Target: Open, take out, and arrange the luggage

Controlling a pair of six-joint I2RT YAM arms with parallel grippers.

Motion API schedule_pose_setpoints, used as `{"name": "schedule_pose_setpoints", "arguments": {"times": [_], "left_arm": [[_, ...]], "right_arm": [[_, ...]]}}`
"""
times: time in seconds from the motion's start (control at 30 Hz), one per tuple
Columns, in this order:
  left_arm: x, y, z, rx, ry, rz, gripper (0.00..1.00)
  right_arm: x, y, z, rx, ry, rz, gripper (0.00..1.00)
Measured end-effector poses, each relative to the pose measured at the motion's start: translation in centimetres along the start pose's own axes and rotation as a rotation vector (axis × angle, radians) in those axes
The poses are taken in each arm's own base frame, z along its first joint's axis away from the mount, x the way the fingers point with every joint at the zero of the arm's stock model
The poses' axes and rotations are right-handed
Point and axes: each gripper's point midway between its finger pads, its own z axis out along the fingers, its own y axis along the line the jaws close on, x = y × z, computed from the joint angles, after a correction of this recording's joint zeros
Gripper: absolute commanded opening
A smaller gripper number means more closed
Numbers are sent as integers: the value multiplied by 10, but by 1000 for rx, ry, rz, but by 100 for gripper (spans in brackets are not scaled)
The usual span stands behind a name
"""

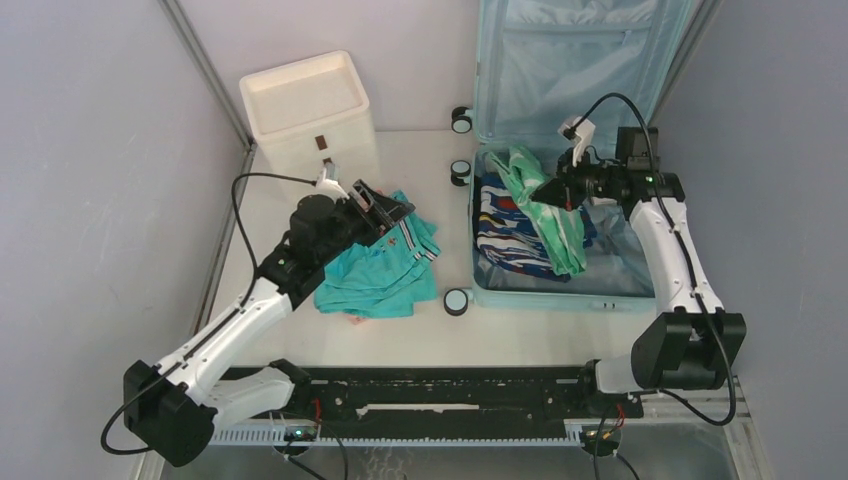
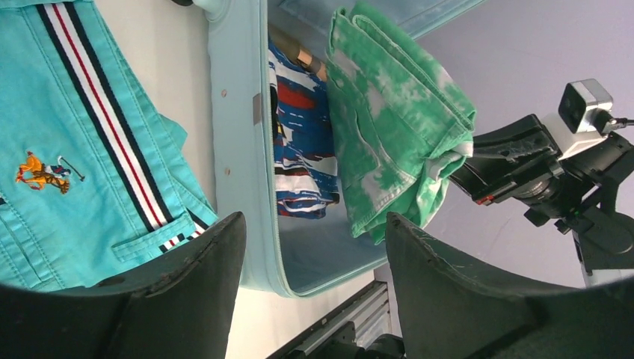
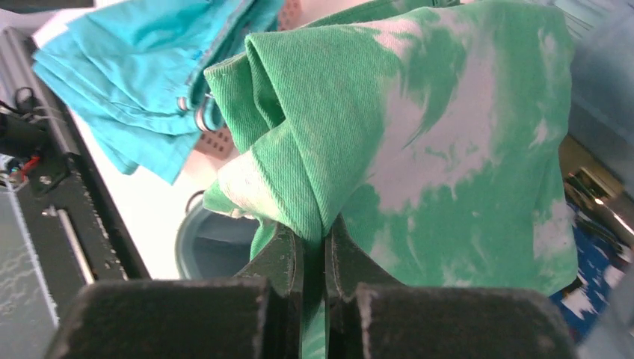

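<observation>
Luggage (image 1: 570, 70) fills the upper right of the top view, lid up against the wall, tub flat on the table (image 1: 400, 340). Right arm rises from the lower right corner, elbow bent, forearm over the tub, right gripper (image 1: 553, 190) pointing left. Left arm runs diagonally from lower left to centre; left gripper (image 1: 385, 205) hangs above the teal shorts (image 1: 375, 275), jaws apart, nothing between them. White drawer box (image 1: 305, 110) sits upper left, behind that arm.

The right wrist view shows us the pinch: jaws clamped on a fold of the green tie-dye garment (image 3: 448, 134), which drapes over blue patterned clothes (image 1: 505, 235) in the tub. Left wrist view gives us the orange emblem (image 2: 41, 172) on the shorts.
</observation>
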Motion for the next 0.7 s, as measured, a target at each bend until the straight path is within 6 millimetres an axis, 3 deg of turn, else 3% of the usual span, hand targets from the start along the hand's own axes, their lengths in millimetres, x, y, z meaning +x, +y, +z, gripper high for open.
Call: {"name": "schedule_pose_setpoints", "arguments": {"times": [0.2, 0.37, 0.53, 0.7], "left_arm": [[-1, 3, -1, -16, -11, 1, 69], [-3, 22, -10, -118, -25, 50, 62], [-18, 44, -35, -251, -87, 161, 64], [-35, 67, -74, -384, -168, 265, 72]], "right_arm": [[-17, 38, 13, -87, -26, 6, 0], [-39, 78, 28, -182, -64, 45, 0], [-58, 113, 42, -246, -82, 113, 0], [-84, 141, 56, -282, -104, 167, 0]]}}
